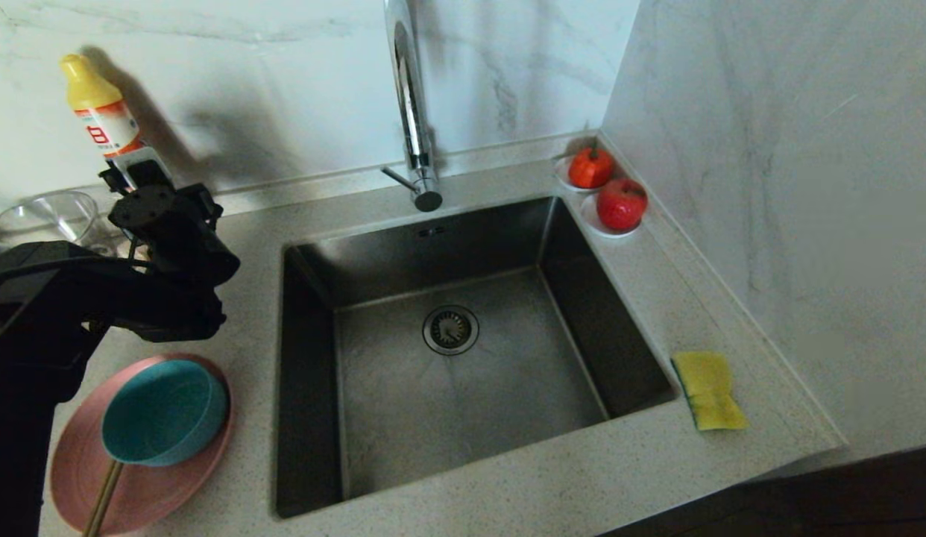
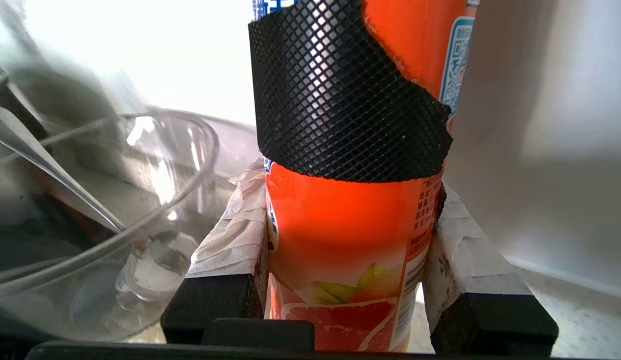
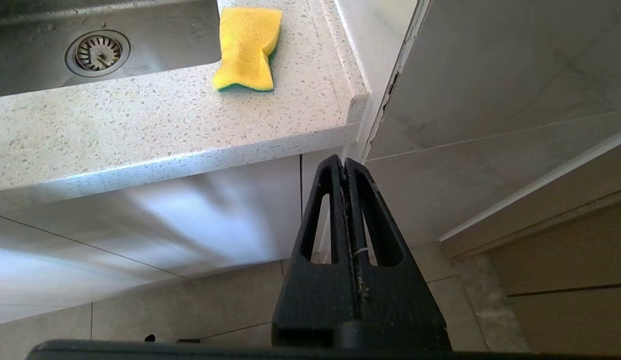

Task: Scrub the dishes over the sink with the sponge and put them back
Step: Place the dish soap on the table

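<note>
You've got one pink plate (image 1: 146, 488), one teal bowl (image 1: 165, 412) at the surface's front-left corner, one sponge (image 1: 709, 390) beside the sink's (image 1: 463, 418) right rim. Left gripper (image 2: 348, 250) clamps the orange bottle (image 2: 340, 235) by the back edge; right gripper (image 3: 346, 167) hangs pinched together below the surface's front edge.

The orange detergent bottle (image 2: 340, 240) carries printed labels, but the small characters along its side are too small to read. A QR-like code (image 2: 458, 50) sits on its blue-edged panel. In the head view its white label (image 1: 109, 134) shows one red boxed sign, not legible.
</note>
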